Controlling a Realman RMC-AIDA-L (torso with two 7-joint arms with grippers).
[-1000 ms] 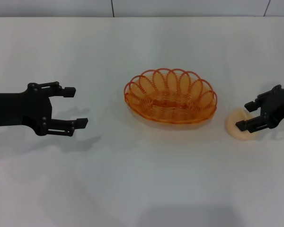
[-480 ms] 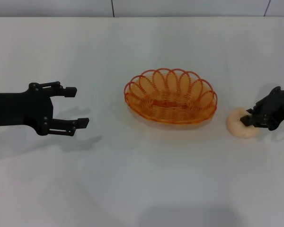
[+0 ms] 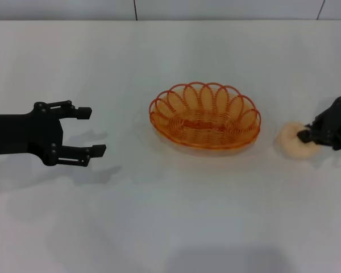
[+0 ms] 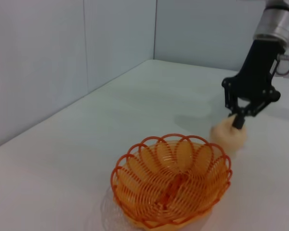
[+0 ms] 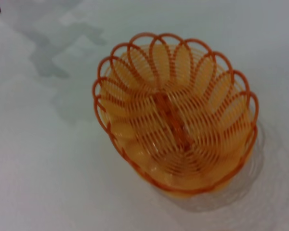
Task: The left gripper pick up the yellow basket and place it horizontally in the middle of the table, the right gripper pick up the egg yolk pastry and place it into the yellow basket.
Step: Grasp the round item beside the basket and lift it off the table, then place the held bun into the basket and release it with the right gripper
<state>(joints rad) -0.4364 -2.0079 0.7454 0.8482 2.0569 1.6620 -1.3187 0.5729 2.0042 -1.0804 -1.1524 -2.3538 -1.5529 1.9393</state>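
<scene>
The yellow basket (image 3: 171, 106) stands upright and empty in the middle of the table (image 3: 170, 216); it also shows in the left wrist view (image 4: 135, 164) and the right wrist view (image 5: 119, 98). My right gripper (image 3: 304, 136) is shut on the egg yolk pastry (image 3: 293, 147), to the right of the basket, and holds it just above the tabletop. The left wrist view shows that gripper (image 4: 238, 121) pinching the pastry (image 4: 226, 139) from above, beyond the basket. My left gripper (image 3: 93, 131) is open and empty, well to the left of the basket.
The white tabletop runs back to a pale wall (image 4: 62, 57). Bare table lies between the left gripper and the basket and along the front.
My right gripper has shut on the pastry and drawn it a little to the right and up off the table. The left gripper and the basket have barely moved.
</scene>
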